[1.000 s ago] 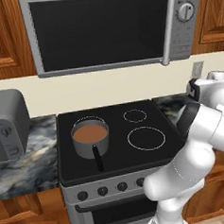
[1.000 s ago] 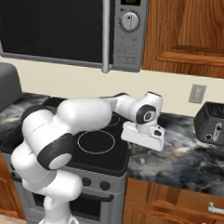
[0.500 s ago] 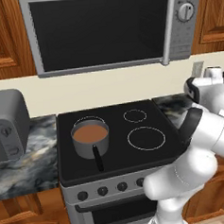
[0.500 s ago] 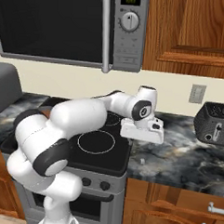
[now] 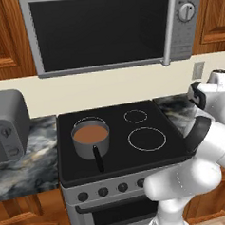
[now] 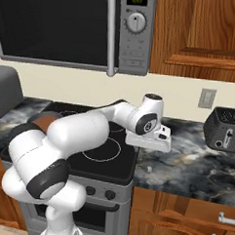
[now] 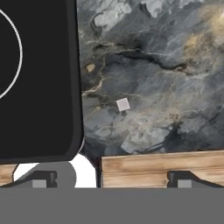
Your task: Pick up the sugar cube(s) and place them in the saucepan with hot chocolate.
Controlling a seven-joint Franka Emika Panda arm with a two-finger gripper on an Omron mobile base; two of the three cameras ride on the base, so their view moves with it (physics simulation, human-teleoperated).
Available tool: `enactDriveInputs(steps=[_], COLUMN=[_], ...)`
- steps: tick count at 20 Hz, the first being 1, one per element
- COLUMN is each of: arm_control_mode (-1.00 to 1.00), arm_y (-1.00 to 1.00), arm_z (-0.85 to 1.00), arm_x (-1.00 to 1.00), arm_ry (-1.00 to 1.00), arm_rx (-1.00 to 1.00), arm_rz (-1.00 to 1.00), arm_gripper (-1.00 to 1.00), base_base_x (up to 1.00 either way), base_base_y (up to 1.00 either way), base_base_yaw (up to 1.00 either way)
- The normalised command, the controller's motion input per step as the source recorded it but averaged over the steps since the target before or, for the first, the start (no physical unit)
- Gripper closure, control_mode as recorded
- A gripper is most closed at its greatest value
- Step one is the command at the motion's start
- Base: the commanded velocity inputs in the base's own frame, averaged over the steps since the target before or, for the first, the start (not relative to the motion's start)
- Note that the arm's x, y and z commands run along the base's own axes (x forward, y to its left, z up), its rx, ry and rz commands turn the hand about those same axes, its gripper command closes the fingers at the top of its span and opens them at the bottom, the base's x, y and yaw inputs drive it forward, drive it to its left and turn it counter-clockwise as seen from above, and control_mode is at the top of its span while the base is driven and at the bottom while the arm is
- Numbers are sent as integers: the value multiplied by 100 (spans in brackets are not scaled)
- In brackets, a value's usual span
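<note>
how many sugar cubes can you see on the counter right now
1. The sugar cube lies on the marble counter just right of the stovetop, near the front edge. Others may be hidden behind the arm.

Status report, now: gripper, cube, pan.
Gripper open, empty, above the counter. Sugar cube on the counter right of the stove, untouched. Saucepan on front left burner, chocolate in. Nothing else on the counter near the cube.

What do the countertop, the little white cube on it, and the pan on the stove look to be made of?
Countertop: polished dark marble or granite, going by its grey and tan veining. Sugar cube: matte whitish block, too small to show any grain. Saucepan: dull grey metal wall with a black handle, perhaps plastic.
</note>
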Motion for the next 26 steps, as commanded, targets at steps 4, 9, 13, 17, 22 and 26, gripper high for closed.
enactDriveInputs(steps=[4,9,13,17,22,26], arm_control_mode=[-100,-100,-100,-100,-100,-100], arm_y=[0,0,-1,-1,-8,-10], arm_z=[-7,-33,-33,-26,-13,0], arm_x=[31,35,24,18,9,18], arm_ry=[9,6,0,0,0,0], arm_rx=[0,0,0,0,0,0], arm_rz=[0,0,0,2,6,6], arm_gripper=[-100,-100,-100,-100,-100,-100], base_base_x=[0,0,0,0,0,0], base_base_y=[0,0,0,0,0,0], base_base_yaw=[0,0,0,0,0,0])
